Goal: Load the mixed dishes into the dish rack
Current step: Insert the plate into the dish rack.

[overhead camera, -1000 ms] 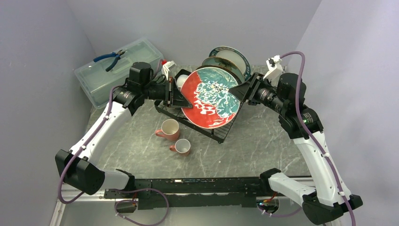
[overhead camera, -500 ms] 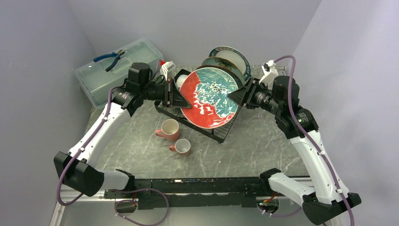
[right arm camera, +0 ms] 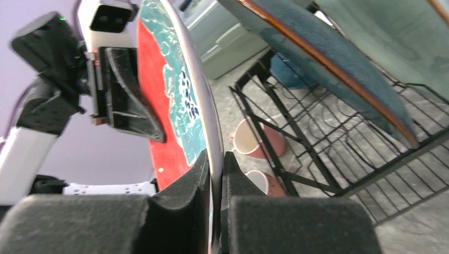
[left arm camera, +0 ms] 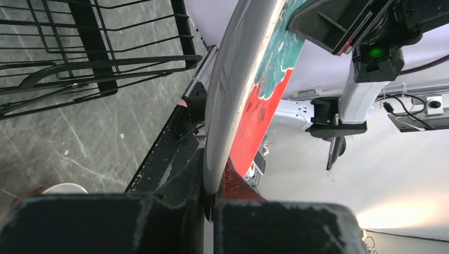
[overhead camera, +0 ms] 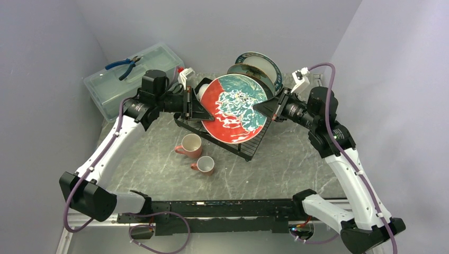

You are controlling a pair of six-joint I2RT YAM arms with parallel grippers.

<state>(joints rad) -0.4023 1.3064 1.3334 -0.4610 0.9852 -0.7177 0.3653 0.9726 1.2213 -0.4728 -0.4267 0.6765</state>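
– Red glaze is sitting in my left grip, teal in my right. My left gripper [left arm camera: 209,203] is clamping the left rim of the red floral plate [overhead camera: 233,108], and my right gripper [right arm camera: 216,174] is pinching the opposite rim, its jaws drawn in tight on the edge.

– Which way is it lying from you?

– It is standing on edge between my two wrists. Its width is running straight from one set of jaws to the other, and its painted face is leaning toward my bases. Neither arm is nearer; I am sharing it evenly.

– And the dish rack [overhead camera: 249,152]?

– It is sitting directly beneath, set at a slant on the table [overhead camera: 296,159], and the plate is hanging over its near half. Two other plates [overhead camera: 259,66] are leaning in the far dividers, just behind mine. I am judging that the lower rim is needing to go down between free wires in front of them. Whether it is touching the wires already, I cannot tell.

– Anything else?

– Two pink mugs [overhead camera: 189,144] are standing on the table just in front of the rack, apart from both my grippers.
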